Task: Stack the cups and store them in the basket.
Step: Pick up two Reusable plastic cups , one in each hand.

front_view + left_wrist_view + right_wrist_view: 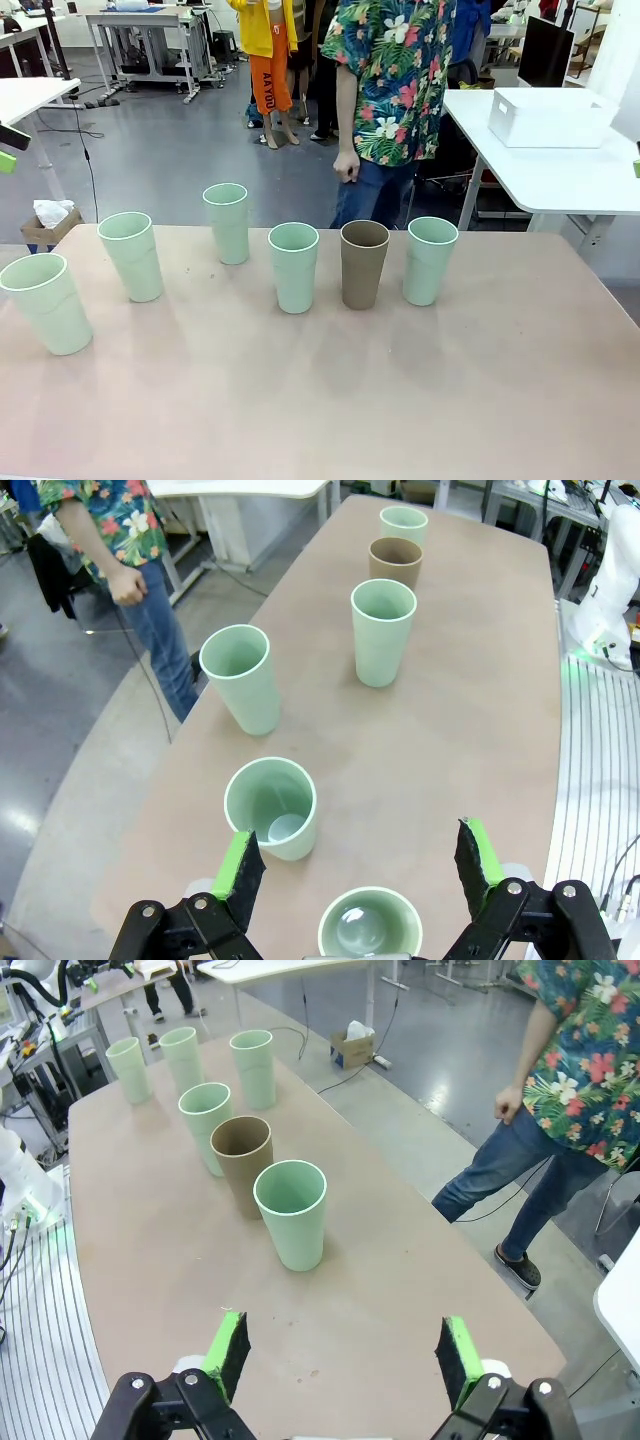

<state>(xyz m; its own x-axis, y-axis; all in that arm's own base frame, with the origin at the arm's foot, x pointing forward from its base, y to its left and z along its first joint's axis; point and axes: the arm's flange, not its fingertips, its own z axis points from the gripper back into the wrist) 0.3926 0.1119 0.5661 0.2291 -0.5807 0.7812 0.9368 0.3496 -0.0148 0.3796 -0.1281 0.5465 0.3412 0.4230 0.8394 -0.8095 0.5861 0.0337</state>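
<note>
Several cups stand upright in a loose row across the tan table (480, 400). Most are mint green, from one at the far left (45, 303) to one at the right (430, 259), with a single brown cup (364, 263) second from the right. My left gripper (360, 865) hangs open above the leftmost mint cup (370, 930). My right gripper (343, 1355) is open over bare table, short of the rightmost mint cup (291, 1212), with the brown cup (243, 1160) behind it. The white basket (550, 117) sits on a separate white table at the back right.
A person in a flowered shirt stands at the table's far edge, one hand (347, 165) hanging by the hip. The near half of the table is bare. A cardboard box (45, 228) lies on the floor at the left.
</note>
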